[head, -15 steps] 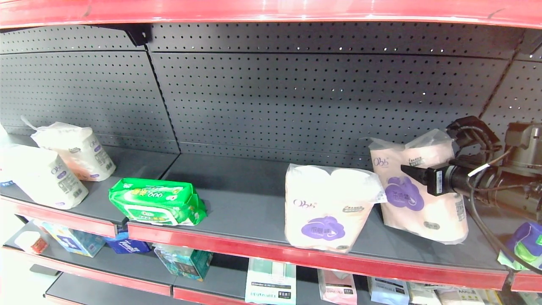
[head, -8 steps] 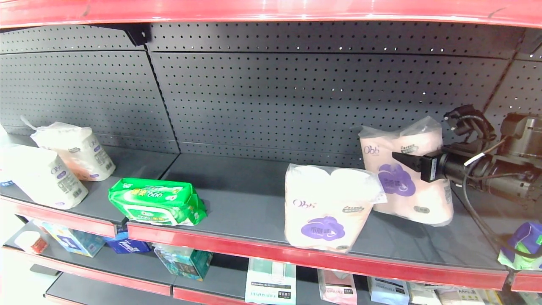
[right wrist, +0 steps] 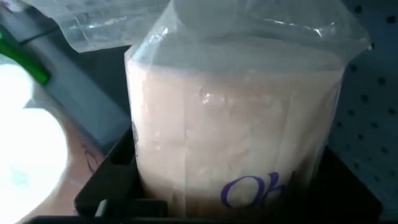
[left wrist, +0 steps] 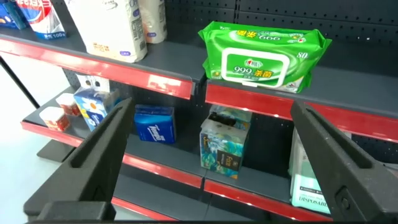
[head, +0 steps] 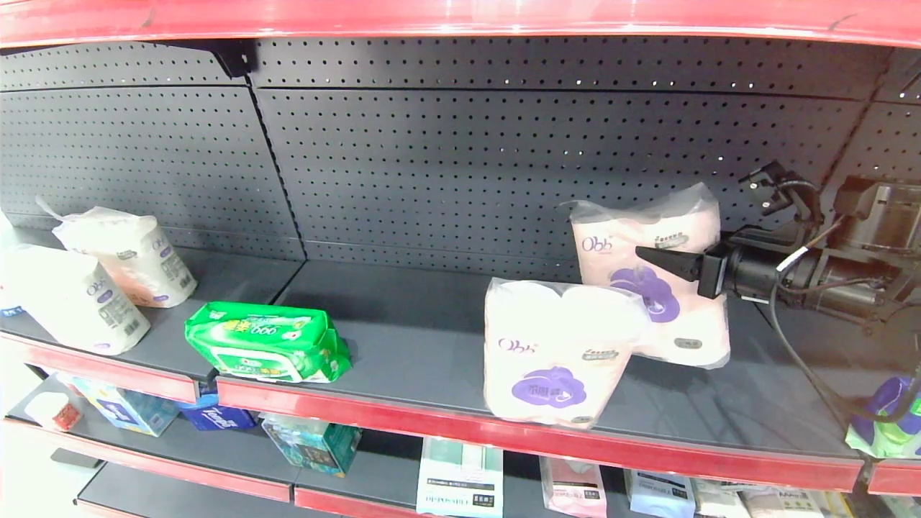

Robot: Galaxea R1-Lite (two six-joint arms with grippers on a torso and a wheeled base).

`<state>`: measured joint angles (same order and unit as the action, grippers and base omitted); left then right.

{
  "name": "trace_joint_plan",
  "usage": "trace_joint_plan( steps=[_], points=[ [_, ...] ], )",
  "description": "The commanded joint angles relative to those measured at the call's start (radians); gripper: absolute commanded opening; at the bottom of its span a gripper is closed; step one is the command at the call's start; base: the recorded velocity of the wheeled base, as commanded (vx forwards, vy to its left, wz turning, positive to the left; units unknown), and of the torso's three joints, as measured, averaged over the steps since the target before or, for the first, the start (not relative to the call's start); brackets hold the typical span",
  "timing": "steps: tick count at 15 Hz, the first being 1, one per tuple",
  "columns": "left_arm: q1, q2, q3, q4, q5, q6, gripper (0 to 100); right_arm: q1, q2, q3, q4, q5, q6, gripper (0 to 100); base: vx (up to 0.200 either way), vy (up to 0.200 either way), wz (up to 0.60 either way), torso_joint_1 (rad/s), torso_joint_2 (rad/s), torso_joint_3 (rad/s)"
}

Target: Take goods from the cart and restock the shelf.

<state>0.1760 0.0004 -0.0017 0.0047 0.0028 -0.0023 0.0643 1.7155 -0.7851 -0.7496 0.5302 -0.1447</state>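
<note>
Clear plastic film is wrinkling and gleaming around the paper roll pack (head: pixel 611 252) right of centre; the green wipes pack (head: pixel 266 342) is shining glossy; the shelf (head: pixel 417 331) deck and perforated back panel (head: pixel 504 165) are showing matt grey metal.

My right gripper (head: pixel 651 257): matte black, visible finger long tapered wedge, set on squarish black block with paler end face. Behind it, right arm (head: pixel 813 277): black cylindrical wrist, then grey metallic joint housing (head: pixel 881 208), boxy. Black cable (head: pixel 791 345) loops off wrist in long curve; white tag (head: pixel 797 257) wrapped on it. Black camera bracket with cable above wrist. My left gripper (left wrist: pixel 211 109): two matte black fingers (left wrist: pixel 93 162), flat-faced, broad at base, narrowing toward tips.
</note>
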Motion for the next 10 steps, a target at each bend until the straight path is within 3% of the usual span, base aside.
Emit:
trace_joint_plan(
  steps=[1,8,10],
  points=[
    [0.0,0.0,0.0,0.0,0.0,-0.001,100,0.023,0.087,-0.003,-0.088,0.019,0.031,0,0.0,0.0,0.0,0.0,0.0,0.0],
    [0.0,0.0,0.0,0.0,0.0,-0.001,100,0.071,0.332,0.0,-0.409,0.189,0.056,0,0.0,0.0,0.0,0.0,0.0,0.0],
    [0.0,0.0,0.0,0.0,0.0,-0.001,100,0.072,0.4,0.014,-0.519,0.195,0.053,0,0.0,0.0,0.0,0.0,0.0,0.0]
  ],
)
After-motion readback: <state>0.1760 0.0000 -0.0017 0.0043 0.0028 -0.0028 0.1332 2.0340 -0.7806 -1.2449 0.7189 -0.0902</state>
